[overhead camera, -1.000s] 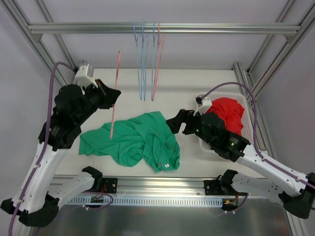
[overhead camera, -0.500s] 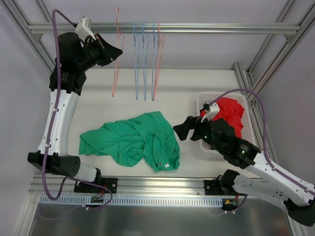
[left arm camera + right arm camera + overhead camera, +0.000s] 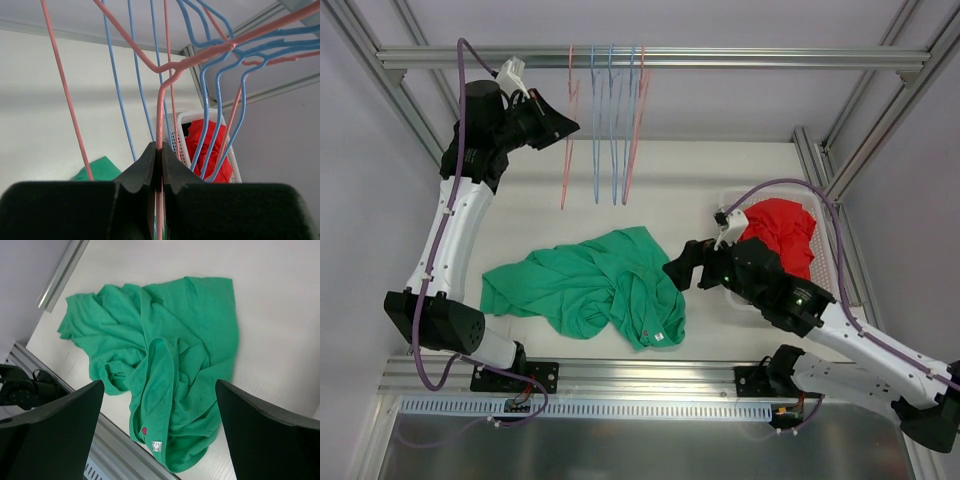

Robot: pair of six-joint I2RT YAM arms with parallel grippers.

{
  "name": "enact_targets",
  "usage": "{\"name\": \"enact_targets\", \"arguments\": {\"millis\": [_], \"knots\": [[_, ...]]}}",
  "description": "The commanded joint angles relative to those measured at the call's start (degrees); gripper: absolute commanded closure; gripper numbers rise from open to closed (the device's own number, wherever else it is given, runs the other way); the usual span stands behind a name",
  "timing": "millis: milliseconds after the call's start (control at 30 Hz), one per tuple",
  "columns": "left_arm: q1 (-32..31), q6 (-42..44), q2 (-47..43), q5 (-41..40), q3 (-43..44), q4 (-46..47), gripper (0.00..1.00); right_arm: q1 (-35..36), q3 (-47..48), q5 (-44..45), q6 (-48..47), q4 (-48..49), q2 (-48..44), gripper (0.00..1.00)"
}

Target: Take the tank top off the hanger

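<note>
Tank top (image 3: 590,285) is off the hanger and lying crumpled on the white table (image 3: 720,170). It's a green heap in front of the 2 arm bases, a bit left of center. A small white label with a red mark shows at its near edge in the right wrist view.

Left gripper (image 3: 567,127) is way up high, just below the metal rail (image 3: 720,57). It's pinched tight on the bare pink hanger (image 3: 566,170). In the left wrist view the dark fingers (image 3: 145,165) are pressed together with the pink wire running straight up out of the seam between them. From there it reaches the twist where the shoulders branch off. Can't tell if the hook is actually sitting on the rail or just held up next to it.

Right beside it hang a few blue hangers (image 3: 610,130) and another pink hanger (image 3: 635,130), all crowding the same stretch of rail.

Right gripper (image 3: 678,268) hovers well above the table by the right edge of the green heap, not touching it. Its fingers (image 3: 55,435) are spread wide apart with nothing between them and the fabric in plain sight below.

Off to the right, a white basket (image 3: 826,245) holds a red garment (image 3: 785,225), just behind the right arm.
</note>
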Motion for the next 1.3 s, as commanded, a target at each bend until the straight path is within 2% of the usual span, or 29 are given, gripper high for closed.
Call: {"name": "enact_targets", "arguments": {"millis": [0,67,100,167,233,367,400,500,567,800,967,1033,1067,1100,1133,1167,1267], "knots": [[0.63,-1.58,-3.51,0.11,-2.59,2.36,0.93,0.01,2.16,-6.55,-3.79,2.09,4.63,0.01],[0.63,-0.88,-4.83,-1.46,-4.95,2.45,0.74,0.1,3.38,-9.88,-6.16,2.88,10.69,0.01],[0.72,-0.52,-6.66,-2.0,-5.67,2.54,0.6,0.45,3.74,-10.51,-6.78,3.67,12.8,0.01],[1.07,0.53,-8.86,-3.57,-8.82,2.45,0.38,1.24,4.35,-12.62,-9.15,6.38,18.85,0.01],[2.38,0.97,-13.61,-4.72,-11.81,2.45,0.02,2.91,5.93,-12.02,-11.25,8.23,22.65,0.0],[5.37,3.6,-25.11,-8.93,-23.32,0.61,0.01,3.61,11.2,-9.4,-15.13,11.49,32.58,0.0],[5.46,4.48,-30.7,-13.82,-25.08,-0.44,0.01,3.88,12.52,-9.03,-15.57,11.58,36.52,0.01],[5.55,7.65,-41.78,-21.57,-32.99,-4.22,0.01,4.75,17.36,-6.48,-18.12,11.76,43.73,0.01],[5.55,9.76,-48.04,-23.44,-37.48,-6.51,0.01,5.46,20.08,-4.04,-18.56,12.81,46.82,0.01],[5.55,18.98,-59.4,-28.27,-43.2,-12.14,0.02,8.26,26.33,-0.78,-16.63,15.17,62.3,0.01],[5.38,21.02,-67.74,-34.95,-49.34,-12.67,0.01,10.47,26.16,8.88,-15.84,15.8,68.62,0.01],[5.38,20.57,-69.51,-35.4,-51.36,-12.58,0.01,11.0,24.49,10.92,-15.84,16.41,69.08,0.13],[5.38,20.66,-70.13,-35.4,-51.64,-12.58,0.01,11.26,23.35,12.75,-15.84,17.11,67.94,0.47],[5.29,20.75,-70.31,-35.31,-51.81,-12.58,0.01,11.52,20.04,14.51,-14.36,18.43,66.54,0.66],[5.12,20.75,-70.23,-35.14,-51.9,-12.67,0.01,11.79,17.92,16.96,-14.26,21.92,64.7,0.79],[5.03,20.75,-70.22,-34.7,-51.9,-12.58,0.01,12.22,15.81,17.95,-14.6,23.52,60.16,1.0],[4.76,20.66,-70.31,-34.52,-52.17,-12.67,0.01,13.1,8.24,20.15,-15.22,29.85,51.44,1.0]]}}
